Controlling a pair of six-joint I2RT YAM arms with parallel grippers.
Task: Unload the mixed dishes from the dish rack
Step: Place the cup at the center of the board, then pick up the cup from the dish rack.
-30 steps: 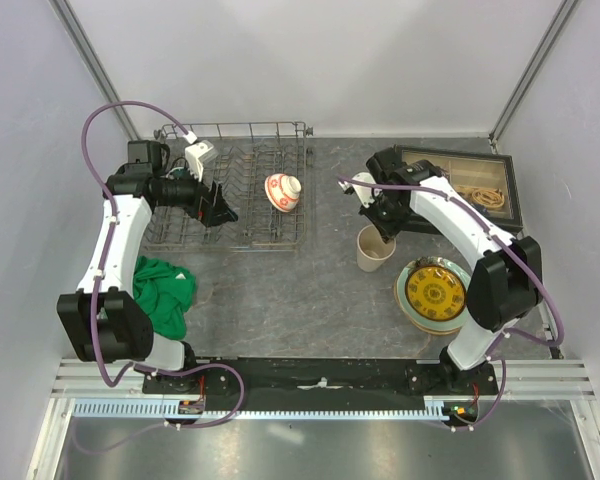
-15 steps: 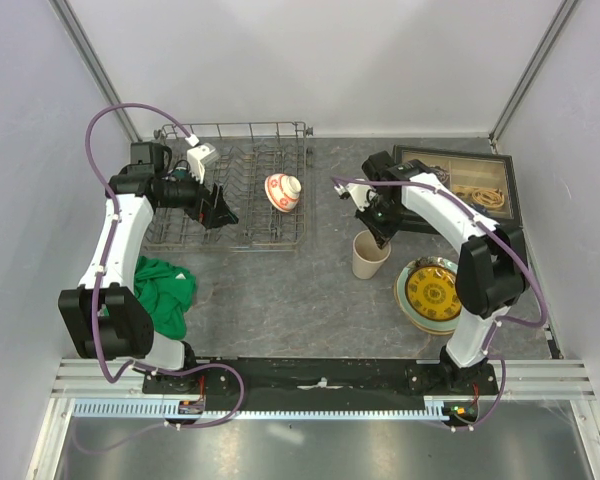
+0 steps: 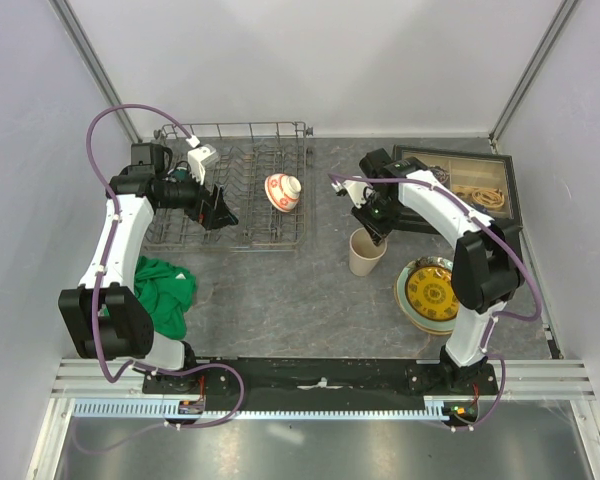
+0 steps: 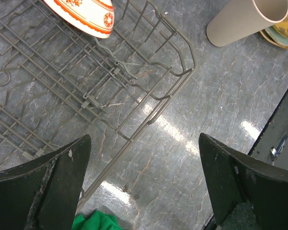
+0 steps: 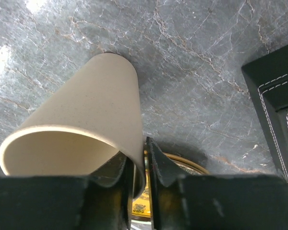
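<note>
Right gripper [image 3: 374, 236]: jaws drawn nearly together astride the rim of the beige cup [image 3: 366, 255], one finger inside the wall and one outside. Whether the fingers press on the wall cannot be told.

The cup stands upright on the grey table [image 3: 280, 300], in the gap between the right end of the dish rack [image 3: 250, 243] and the dark-framed box [image 3: 458, 153]. Just to its right and nearer the arm bases lies the yellow-gold patterned dish [image 3: 435, 293], on top of a paler plate whose rim shows around it. Cup and dish lie near each other; whether they touch cannot be told from above. Bare table extends from the cup toward the bases and to the left as far as the green cloth [image 3: 163, 290].

Left gripper [image 3: 220, 210]: jaws spread wide with nothing between them, held over the near rail of the rack in its middle part. The small red-and-white bowl [image 3: 283, 191] rests tilted among the tines in the right part of the rack, to the right of this gripper and apart from it. The rack's right end wall rises just beyond the bowl.
</note>
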